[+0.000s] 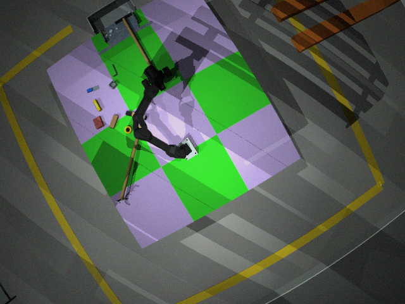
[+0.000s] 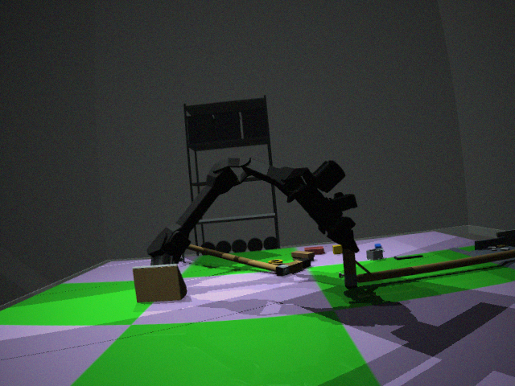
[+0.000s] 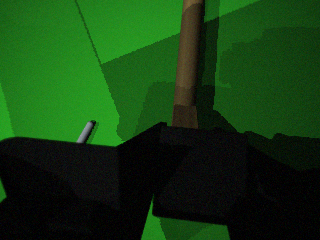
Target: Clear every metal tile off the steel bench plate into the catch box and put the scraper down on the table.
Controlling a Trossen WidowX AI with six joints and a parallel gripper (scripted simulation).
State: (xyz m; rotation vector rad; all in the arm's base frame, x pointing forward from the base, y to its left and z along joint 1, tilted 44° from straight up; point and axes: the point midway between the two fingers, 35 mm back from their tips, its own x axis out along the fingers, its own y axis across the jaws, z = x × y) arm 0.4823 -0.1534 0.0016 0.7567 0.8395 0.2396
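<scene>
My gripper [image 1: 152, 66] [image 2: 352, 250] [image 3: 188, 132] is shut on the upright grip at the near end of the long scraper [image 1: 138, 44] [image 2: 420, 267] [image 3: 188, 57]. The grip's foot is close to the table. The scraper's wooden handle runs away to its dark head at the steel bench plate [image 1: 126, 31], by the catch box [image 1: 89, 20]. Several small pale tiles [image 1: 111, 31] [image 2: 503, 248] show left of the head; I cannot tell which lie on the plate and which in the box. The fingers hide most of the grip in the wrist view.
A second wooden-handled tool [image 1: 130, 164] [image 2: 236, 259] lies left of the arm. Left of the scraper are a hex key [image 1: 114, 70], a grey block [image 1: 112, 85], a blue-and-grey piece [image 1: 92, 88], a yellow block [image 1: 97, 105], a red block [image 1: 98, 122], a wooden block [image 1: 113, 121] and a yellow ring [image 1: 124, 130].
</scene>
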